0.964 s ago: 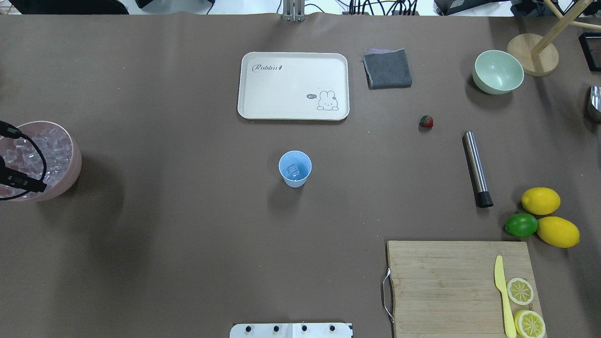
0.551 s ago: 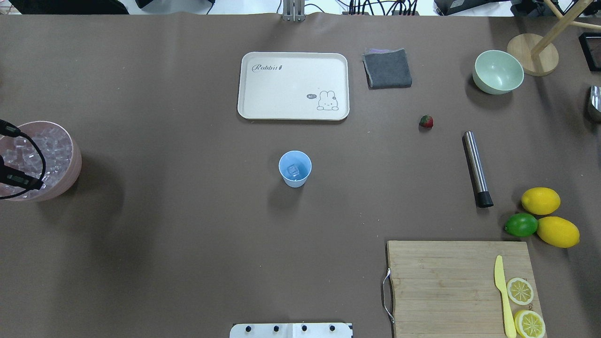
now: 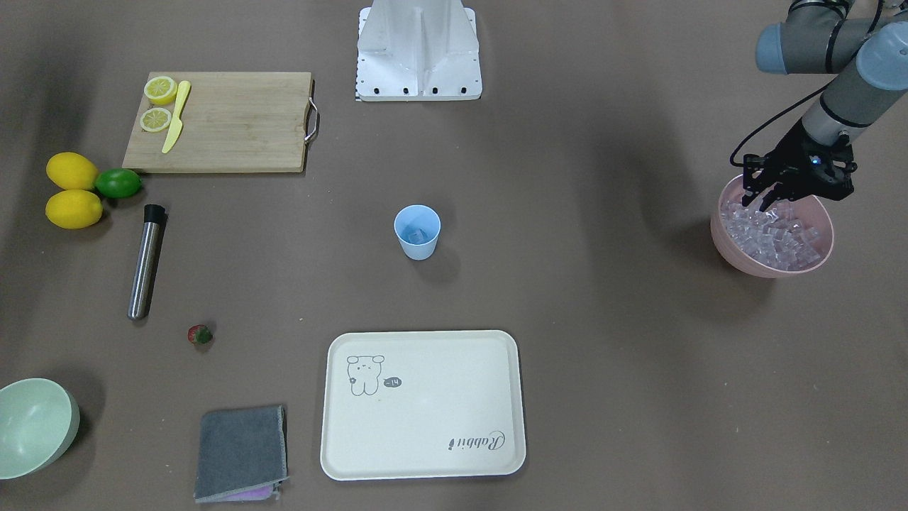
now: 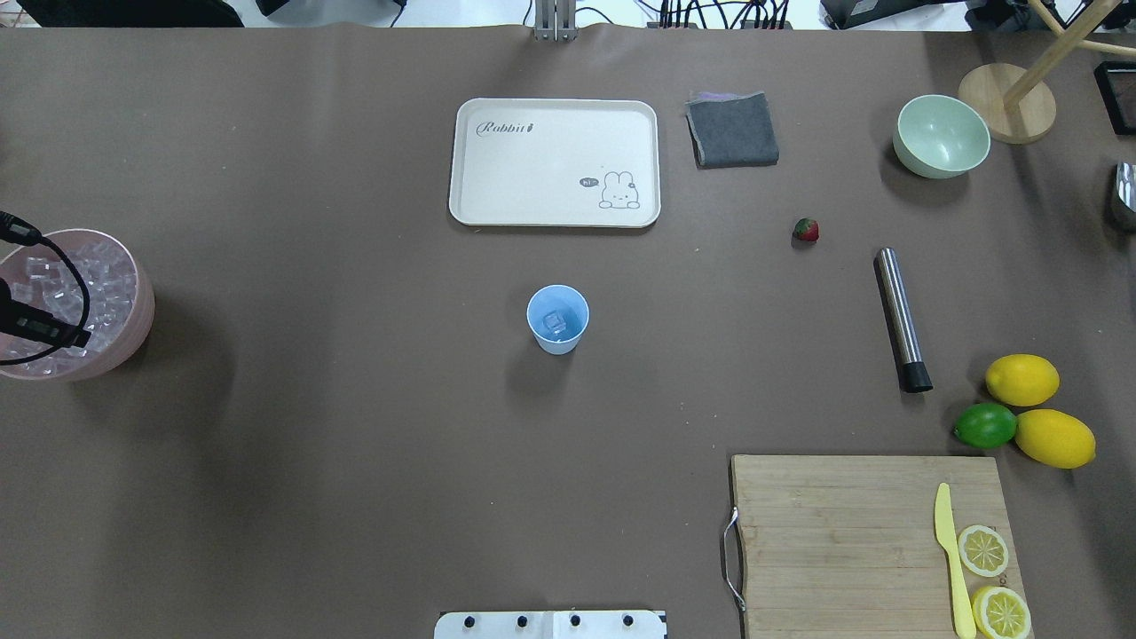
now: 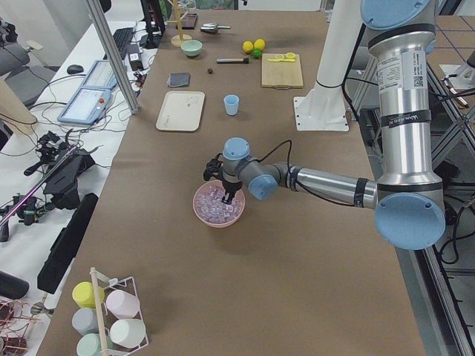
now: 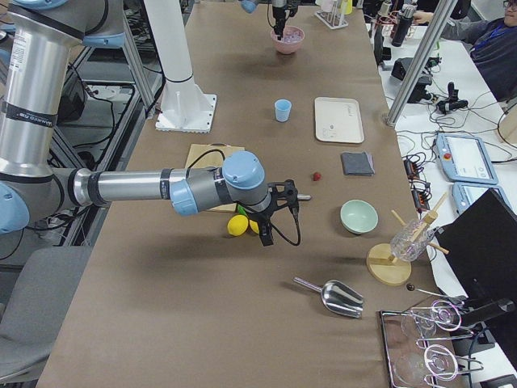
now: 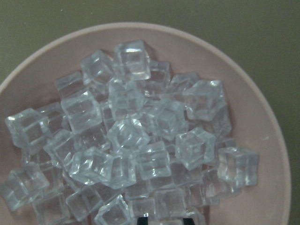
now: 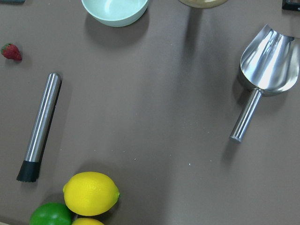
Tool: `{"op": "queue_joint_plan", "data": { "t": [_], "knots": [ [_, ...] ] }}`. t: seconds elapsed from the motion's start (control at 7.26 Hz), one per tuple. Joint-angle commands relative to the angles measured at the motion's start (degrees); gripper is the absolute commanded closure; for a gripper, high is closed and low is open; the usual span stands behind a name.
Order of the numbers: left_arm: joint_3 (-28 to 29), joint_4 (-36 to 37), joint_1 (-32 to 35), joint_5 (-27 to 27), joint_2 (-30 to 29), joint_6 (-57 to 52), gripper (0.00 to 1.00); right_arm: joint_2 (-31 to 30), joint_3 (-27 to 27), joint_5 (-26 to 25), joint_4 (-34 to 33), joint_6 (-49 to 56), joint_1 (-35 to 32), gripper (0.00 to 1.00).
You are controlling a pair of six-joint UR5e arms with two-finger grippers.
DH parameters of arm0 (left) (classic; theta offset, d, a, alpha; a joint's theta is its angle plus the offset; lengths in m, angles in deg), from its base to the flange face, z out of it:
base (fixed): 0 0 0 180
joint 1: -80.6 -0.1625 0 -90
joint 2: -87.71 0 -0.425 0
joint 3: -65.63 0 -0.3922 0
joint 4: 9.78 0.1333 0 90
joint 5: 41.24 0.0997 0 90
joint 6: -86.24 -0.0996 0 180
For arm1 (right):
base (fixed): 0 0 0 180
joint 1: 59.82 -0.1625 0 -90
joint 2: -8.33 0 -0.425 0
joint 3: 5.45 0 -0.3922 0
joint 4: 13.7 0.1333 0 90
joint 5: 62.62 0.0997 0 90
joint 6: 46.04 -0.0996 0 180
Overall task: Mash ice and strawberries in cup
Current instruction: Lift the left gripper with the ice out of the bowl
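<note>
The cup (image 4: 557, 319) stands mid-table (image 4: 355, 444) with one ice cube (image 4: 555, 322) inside, so the task has barely begun. The strawberry (image 4: 806, 230) lies untouched beside the muddler (image 4: 902, 319). The left gripper (image 3: 770, 202) hangs over the pink bowl (image 3: 734, 255) of ice, the right gripper (image 6: 268, 234) near the lemons (image 4: 1022, 379). I cannot tell whether either is open or closed.

The cup (image 4: 557, 345) holds 1 ice cube (image 4: 555, 322) — strawberry (image 4: 806, 230) lies well apart.

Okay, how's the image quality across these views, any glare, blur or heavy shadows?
Right wrist view: bright glare on the metal scoop. Left wrist view: the ice glints and looks slightly soft. Overhead view: the cup throws a faint, diffuse shadow on the table.
</note>
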Motion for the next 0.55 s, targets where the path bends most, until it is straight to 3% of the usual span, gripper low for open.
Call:
{"op": "queue_joint_plan", "data": {
  "t": [0.0, 0.28, 0.41],
  "knots": [
    [-0.2, -0.1, 2.5, -1.1, -3.3, 0.1, 1.00, 0.1, 0.0, 0.1, -0.1, 0.0, 0.0, 0.00],
    [-0.1, 0.4, 3.5, -2.2, -7.9, 2.0, 1.00, 0.0, 0.0, 0.1, 0.0, 0.1, 0.0, 0.00],
    [0.2, 0.4, 3.1, -2.3, -10.8, 9.0, 1.00, 0.0, 0.0, 0.1, 0.0, 0.1, 0.0, 0.00]
  ]
}}
